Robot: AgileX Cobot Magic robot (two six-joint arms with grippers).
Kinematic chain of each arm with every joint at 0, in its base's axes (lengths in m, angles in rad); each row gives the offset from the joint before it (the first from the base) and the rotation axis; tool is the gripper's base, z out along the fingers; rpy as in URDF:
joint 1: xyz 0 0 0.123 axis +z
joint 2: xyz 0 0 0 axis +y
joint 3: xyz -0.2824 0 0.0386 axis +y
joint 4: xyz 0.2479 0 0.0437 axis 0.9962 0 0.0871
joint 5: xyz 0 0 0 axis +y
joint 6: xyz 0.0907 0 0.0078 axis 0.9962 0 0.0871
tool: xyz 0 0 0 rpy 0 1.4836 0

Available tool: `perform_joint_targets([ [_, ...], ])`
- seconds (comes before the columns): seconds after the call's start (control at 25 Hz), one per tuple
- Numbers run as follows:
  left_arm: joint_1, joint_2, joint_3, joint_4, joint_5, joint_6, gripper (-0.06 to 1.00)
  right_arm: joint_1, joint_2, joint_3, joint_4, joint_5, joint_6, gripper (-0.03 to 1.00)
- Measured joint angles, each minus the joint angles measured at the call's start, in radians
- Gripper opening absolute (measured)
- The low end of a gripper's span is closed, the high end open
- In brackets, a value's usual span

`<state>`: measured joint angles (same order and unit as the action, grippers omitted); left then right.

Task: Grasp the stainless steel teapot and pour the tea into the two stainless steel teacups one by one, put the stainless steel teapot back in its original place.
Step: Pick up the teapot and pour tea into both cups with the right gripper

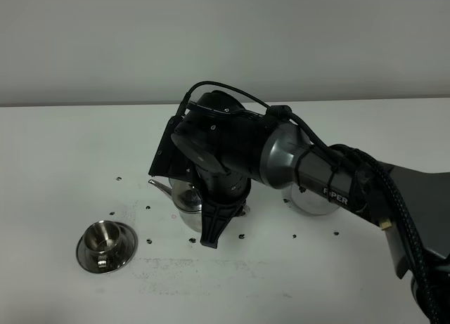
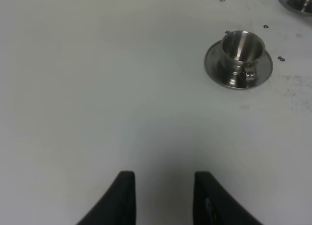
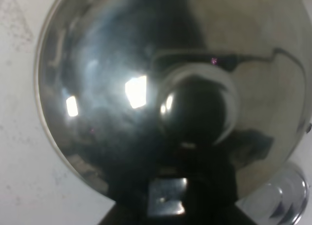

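Note:
The stainless steel teapot (image 1: 184,197) is held in the air near the table's middle, its thin spout (image 1: 160,187) pointing left. It fills the right wrist view, with the lid knob (image 3: 197,110) central. My right gripper (image 1: 211,234) reaches across and comes down on the teapot's right side. Its fingers close on a shiny steel piece, the handle (image 3: 166,195). One stainless steel teacup (image 1: 104,238) sits on its saucer at the front left and looks empty; it also shows in the left wrist view (image 2: 241,48). My left gripper (image 2: 163,198) is open and empty over bare table. No tea shows.
A round steel piece (image 1: 313,201), partly hidden behind the right arm, lies right of the teapot; I cannot tell if it is the second cup. Small dark specks (image 1: 149,207) dot the white table around the teapot. The teapot's saucer is hidden.

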<state>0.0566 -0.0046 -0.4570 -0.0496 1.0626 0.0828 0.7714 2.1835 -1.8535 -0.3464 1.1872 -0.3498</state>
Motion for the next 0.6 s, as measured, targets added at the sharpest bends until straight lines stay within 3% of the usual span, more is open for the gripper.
perform_joint_targets([
  [0.6, 0.000, 0.000, 0.000, 0.000, 0.000, 0.001, 0.31, 0.116, 0.046, -0.001, -0.100, -0.038, -0.021, 0.17],
])
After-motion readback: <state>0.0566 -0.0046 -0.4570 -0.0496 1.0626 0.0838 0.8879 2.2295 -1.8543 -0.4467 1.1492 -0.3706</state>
